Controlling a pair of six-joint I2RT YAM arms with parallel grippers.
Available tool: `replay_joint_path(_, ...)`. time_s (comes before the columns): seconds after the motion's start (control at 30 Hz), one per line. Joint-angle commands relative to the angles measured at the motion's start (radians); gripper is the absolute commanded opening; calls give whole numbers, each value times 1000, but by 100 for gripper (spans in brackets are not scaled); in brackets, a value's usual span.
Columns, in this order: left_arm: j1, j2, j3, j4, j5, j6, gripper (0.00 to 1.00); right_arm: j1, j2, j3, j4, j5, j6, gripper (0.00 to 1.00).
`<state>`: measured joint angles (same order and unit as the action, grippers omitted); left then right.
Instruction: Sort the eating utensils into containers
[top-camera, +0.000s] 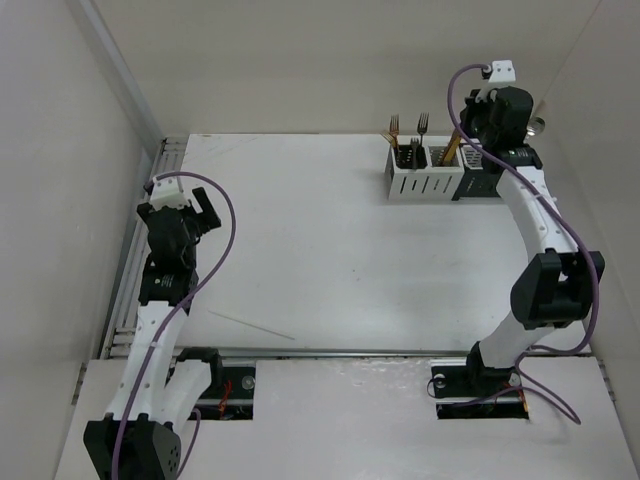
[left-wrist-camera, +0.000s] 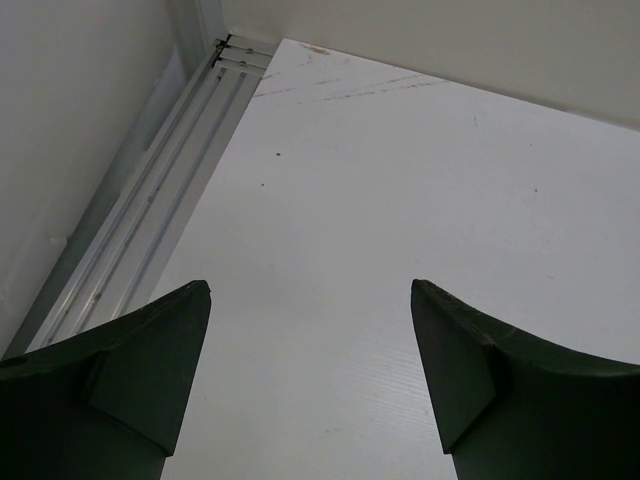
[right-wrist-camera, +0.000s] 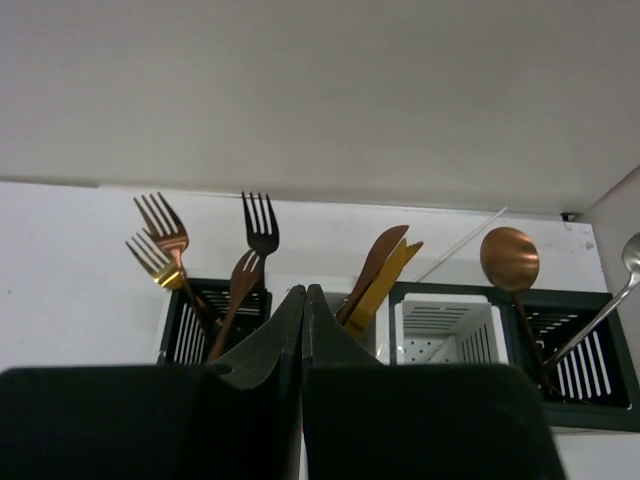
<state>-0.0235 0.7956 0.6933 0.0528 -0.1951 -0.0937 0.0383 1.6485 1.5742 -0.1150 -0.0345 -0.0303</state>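
Utensils (right-wrist-camera: 260, 225) in containers (right-wrist-camera: 445, 325) just beyond closed right pincer (right-wrist-camera: 305, 292)

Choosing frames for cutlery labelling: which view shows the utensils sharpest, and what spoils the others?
Right wrist: forks and copper spoon sharp but dim, the shut right gripper blocking the lower middle. Top external: evenly lit, containers small, partly behind the right arm. Left wrist: only table inside the open left gripper.

Top camera looked down from behind, sharing containers (top-camera: 425, 182) with the close right-wrist view; left wrist faced table (left-wrist-camera: 400, 200).
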Motion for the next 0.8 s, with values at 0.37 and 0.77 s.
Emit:
replay_joint_path(0.37, 11, 25, 17, 67, 0, 6, 79, 43, 63, 46, 98, -97, 20, 0)
replay_joint_path(0.77, 11, 34, 17, 76, 20, 6, 79, 202, 344, 345, -322, 99, 379, 70)
